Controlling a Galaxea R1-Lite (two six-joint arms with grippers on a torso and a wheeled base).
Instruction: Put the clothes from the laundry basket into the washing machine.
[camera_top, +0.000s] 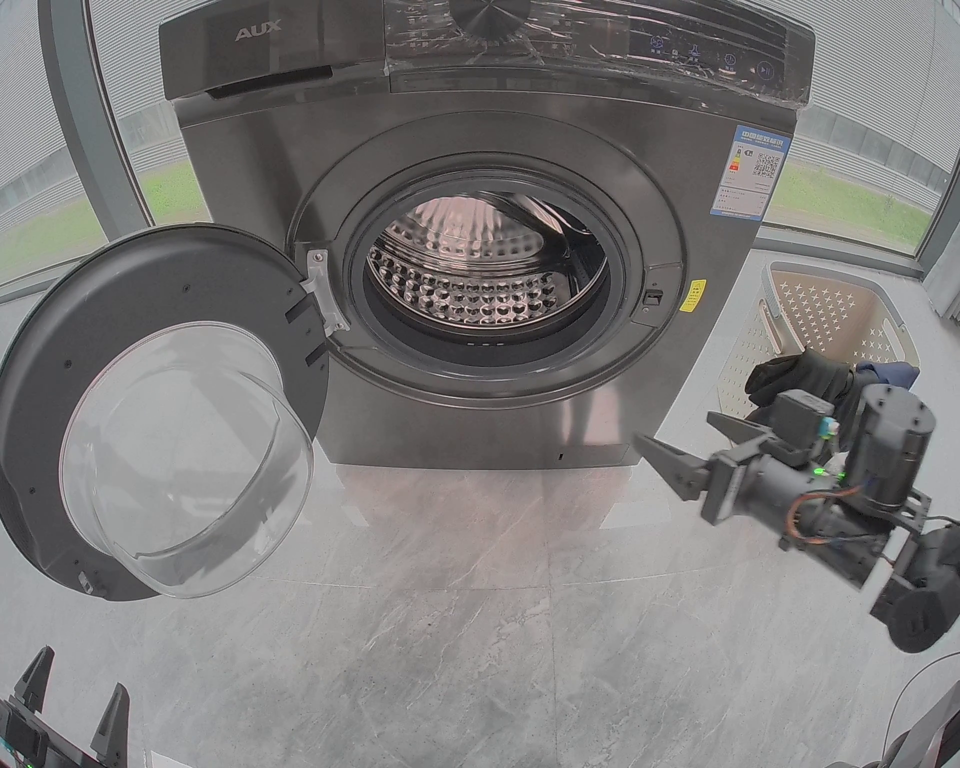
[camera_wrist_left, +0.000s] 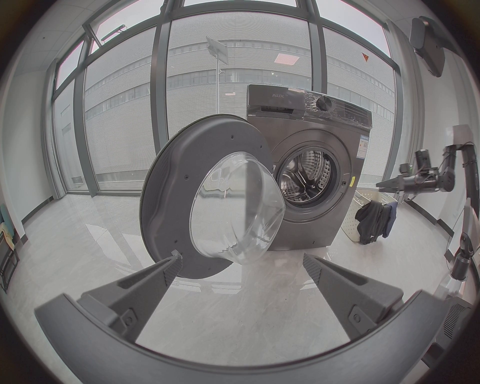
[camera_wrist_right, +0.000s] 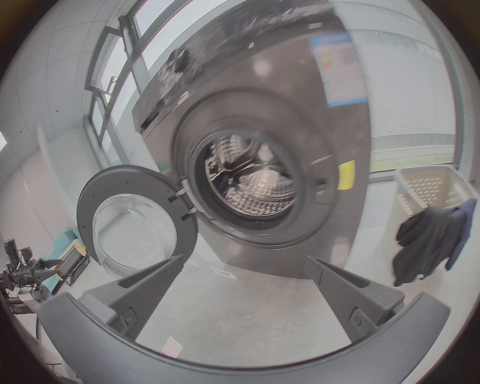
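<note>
**Washer open, clothes on the basket rim**

Near left, low over the floor (camera_top: 480, 620): left end effector (camera_top: 78, 680), fingers spread apart. Just beyond it: round door (camera_top: 160, 400) swung fully open to the left, its clear bowl facing the near side. Centre, far: washing machine (camera_top: 480, 130) with the steel drum (camera_top: 480, 270) exposed. Right of centre: right end effector (camera_top: 678, 430), fingers apart, pointing left, raised above the floor. Far right, beside the machine: laundry basket (camera_top: 830, 300), with dark clothes (camera_top: 800, 375) and a blue piece (camera_top: 890, 372) draped over its near rim.
</note>
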